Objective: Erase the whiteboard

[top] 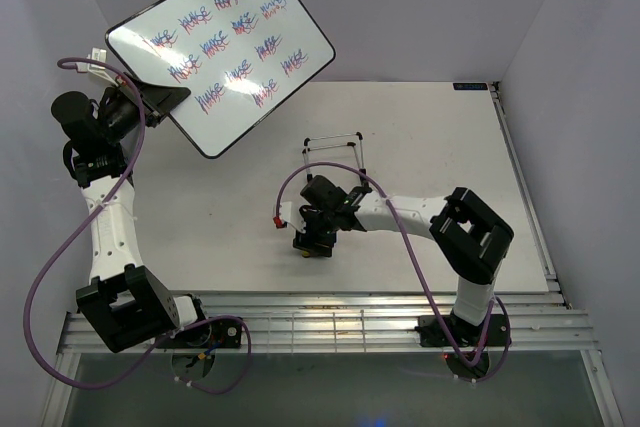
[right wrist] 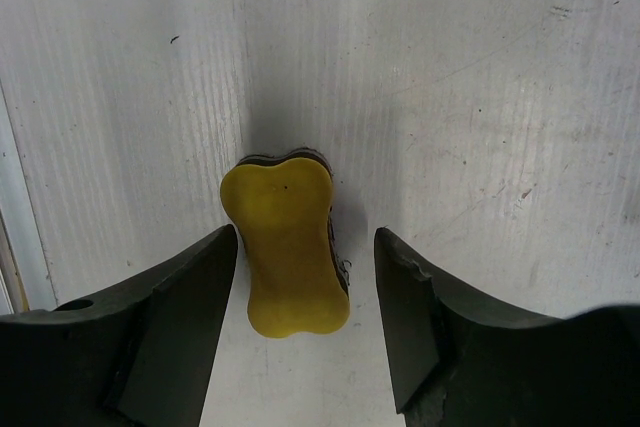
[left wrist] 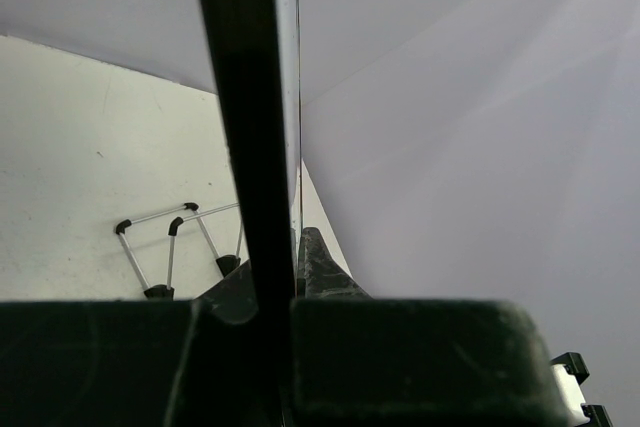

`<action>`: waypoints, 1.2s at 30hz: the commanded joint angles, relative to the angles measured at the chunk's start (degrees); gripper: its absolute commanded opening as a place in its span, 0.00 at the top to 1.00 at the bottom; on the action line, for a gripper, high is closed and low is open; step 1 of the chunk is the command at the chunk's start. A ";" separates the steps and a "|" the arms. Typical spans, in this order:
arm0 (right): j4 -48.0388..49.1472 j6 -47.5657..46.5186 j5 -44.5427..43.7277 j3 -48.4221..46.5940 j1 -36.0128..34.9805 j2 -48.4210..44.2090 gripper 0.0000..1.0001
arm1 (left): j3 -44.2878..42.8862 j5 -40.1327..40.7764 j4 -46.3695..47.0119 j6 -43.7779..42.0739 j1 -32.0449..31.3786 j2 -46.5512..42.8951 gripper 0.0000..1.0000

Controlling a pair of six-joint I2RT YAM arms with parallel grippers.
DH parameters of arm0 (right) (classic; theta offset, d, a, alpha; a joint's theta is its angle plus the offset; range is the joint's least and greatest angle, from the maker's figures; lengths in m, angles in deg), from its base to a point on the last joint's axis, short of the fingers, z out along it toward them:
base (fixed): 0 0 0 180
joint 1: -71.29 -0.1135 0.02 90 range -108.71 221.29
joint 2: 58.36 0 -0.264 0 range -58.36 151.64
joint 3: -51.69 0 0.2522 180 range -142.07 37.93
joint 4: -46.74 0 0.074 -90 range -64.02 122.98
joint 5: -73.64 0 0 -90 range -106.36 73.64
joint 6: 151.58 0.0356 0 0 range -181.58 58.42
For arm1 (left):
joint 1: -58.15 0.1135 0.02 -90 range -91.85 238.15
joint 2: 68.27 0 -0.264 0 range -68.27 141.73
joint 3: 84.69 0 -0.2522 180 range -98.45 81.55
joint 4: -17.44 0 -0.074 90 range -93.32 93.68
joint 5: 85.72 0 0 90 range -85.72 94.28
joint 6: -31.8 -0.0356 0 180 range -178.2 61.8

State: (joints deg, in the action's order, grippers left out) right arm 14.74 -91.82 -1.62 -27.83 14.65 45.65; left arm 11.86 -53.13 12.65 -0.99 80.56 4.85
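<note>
My left gripper [top: 163,103] pinches the glossy whiteboard [top: 222,47] by its thin black frame. I see my right gripper [right wrist: 305,239] spread on both sides of the yellow bone-shaped eraser [right wrist: 285,257].

One whiteboard [top: 225,42], one yellow eraser [right wrist: 287,245], one wire stand [top: 334,136], one table [top: 450,167].

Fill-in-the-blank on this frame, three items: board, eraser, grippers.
1. The left gripper is ____ on the frame of the whiteboard.
2. The yellow eraser lies between the fingers of the right gripper, which is ____.
3. The whiteboard's scribbles are red and ____.
Missing words: shut; open; blue.
</note>
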 commanded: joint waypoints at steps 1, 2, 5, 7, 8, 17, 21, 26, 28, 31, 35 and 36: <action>0.84 -0.52 0.73 1.07 -0.05 0.41 0.37 | -3.00 1.51 7.29 0.10 0.35 -4.13 1.00; 1.01 -0.52 0.55 1.16 -0.05 0.32 0.37 | -2.91 1.51 7.29 0.09 0.35 -4.04 1.00; 1.54 -0.52 0.29 1.51 -0.05 0.41 0.39 | -2.91 1.51 7.20 0.09 0.35 -4.04 1.00; 1.63 -0.52 0.29 1.42 -0.05 0.76 0.42 | -2.91 1.51 7.29 0.01 0.44 -4.13 1.00; 1.63 -0.52 0.29 1.33 -0.05 0.85 0.43 | -2.91 1.51 7.29 0.01 0.35 -4.22 1.00; 2.15 -0.35 0.90 1.51 -0.05 -0.56 0.50 | -2.82 1.42 7.20 -0.17 0.35 -4.04 1.00; 2.16 0.62 0.55 1.51 -0.05 -2.75 0.54 | -2.73 1.33 7.29 -0.26 0.35 -3.87 1.00; 2.51 5.00 -0.15 4.40 2.14 -10.91 0.60 | -2.29 1.16 7.29 -0.70 -0.70 -3.34 1.00; 1.81 8.17 -2.42 7.29 2.76 -17.76 0.61 | -2.12 0.89 7.11 -1.57 -1.49 -2.81 1.00; -1.17 13.07 -5.76 9.85 3.73 -27.95 0.63 | -1.77 1.33 6.76 -3.41 -4.13 -1.76 1.00; -7.50 21.69 -14.46 13.11 4.26 -41.23 0.65 | -1.33 1.51 5.80 -5.79 -7.81 0.17 1.00; -9.51 23.19 -17.44 12.94 4.35 -46.47 0.65 | -1.32 1.77 4.14 -6.66 -10.70 0.53 1.00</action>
State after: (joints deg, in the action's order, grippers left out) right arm 11.55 -77.13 -10.18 -16.03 18.74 7.46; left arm 11.86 -52.14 12.26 -5.16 74.27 6.23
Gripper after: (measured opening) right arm 0.416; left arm 0.127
